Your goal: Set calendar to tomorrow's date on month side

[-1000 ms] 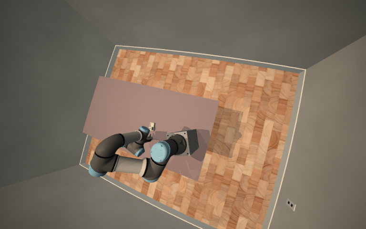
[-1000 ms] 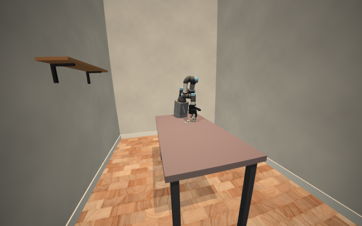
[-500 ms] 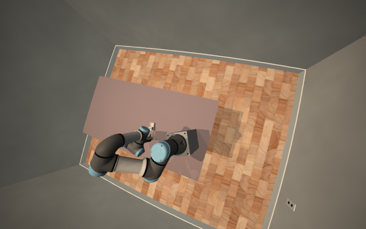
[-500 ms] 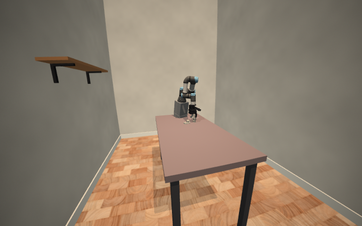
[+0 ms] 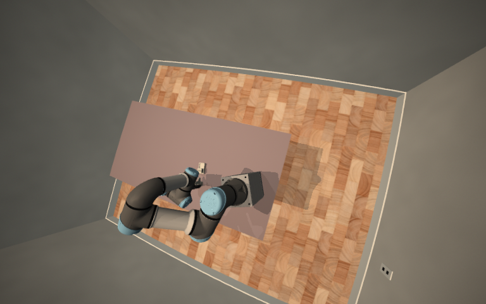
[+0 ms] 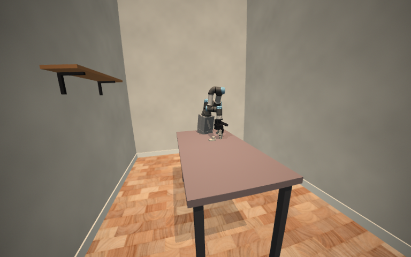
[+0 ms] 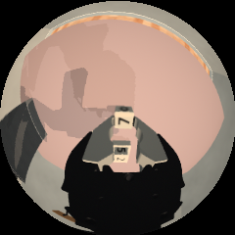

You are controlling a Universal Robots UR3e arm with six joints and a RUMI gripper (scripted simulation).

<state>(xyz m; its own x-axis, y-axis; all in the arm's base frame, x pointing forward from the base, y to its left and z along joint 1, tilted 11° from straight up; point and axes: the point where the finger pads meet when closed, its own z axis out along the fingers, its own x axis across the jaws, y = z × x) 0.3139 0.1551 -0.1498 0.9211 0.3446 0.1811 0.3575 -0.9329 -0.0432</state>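
The small light tray (image 5: 202, 166) (image 6: 209, 140) is on the table. A cream cube (image 6: 213, 137) (image 7: 121, 152) sits on it; in the wrist view its visible faces read 5, turned sideways, and 2. My gripper (image 6: 220, 136) (image 7: 123, 117) is shut on a second cream cube (image 7: 123, 119), low over the table beside the tray. That cube shows a 7, turned on its side in the wrist view, with part of another digit on a darker face. In the top view the arm mostly hides the gripper. The month's name cannot be read, and whether the held cube touches the table cannot be told.
The arm's base stands on a grey block (image 5: 255, 188) (image 6: 205, 124) at the far end of the table (image 5: 171, 136) (image 6: 236, 163). A wooden shelf (image 6: 72, 68) is on the left wall in the exterior view. The arm bends over the table edge in the top view.
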